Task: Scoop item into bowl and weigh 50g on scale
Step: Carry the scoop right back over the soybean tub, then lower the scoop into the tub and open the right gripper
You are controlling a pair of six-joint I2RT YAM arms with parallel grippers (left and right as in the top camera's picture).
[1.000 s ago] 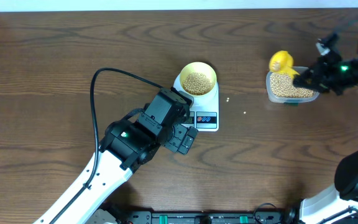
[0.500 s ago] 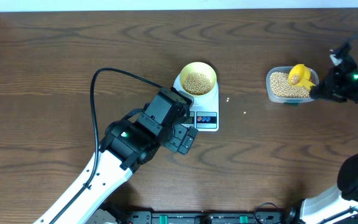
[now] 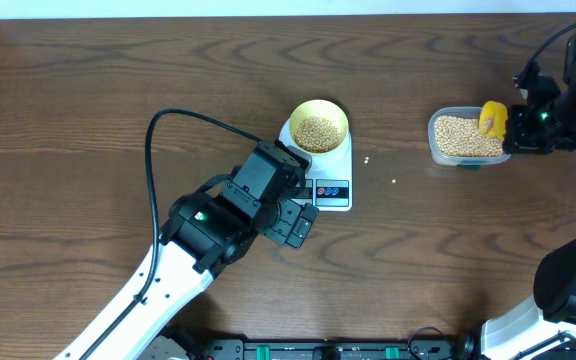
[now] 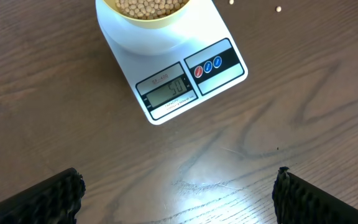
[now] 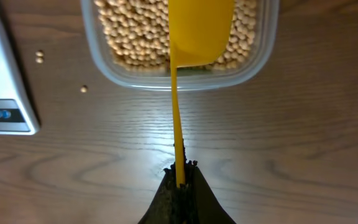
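Judging by the scale (image 4: 185,81), whose display seems to show the wanted weight, the weighing looks nearly done. The bowl (image 3: 342,119) of beans (image 3: 317,134) sits on it, just ahead of the left gripper (image 4: 178,196), whose jaws stand wide and empty. The right gripper (image 5: 180,173) is clenched on the scoop (image 5: 199,31) handle, with the scoop over the tub (image 5: 179,81) ahead. Probably only putting it down remains.

The left arm (image 3: 138,295) has a white tubular link and a black, boxy wrist housing (image 3: 253,190) bearing a small green light (image 3: 200,215). A black cable (image 3: 153,135) loops off it. The left fingers (image 4: 48,199) are black and grainy. The right arm (image 3: 558,120) is black with a green light (image 3: 545,114); the right fingers (image 5: 166,205) are black and taper to narrow tips.
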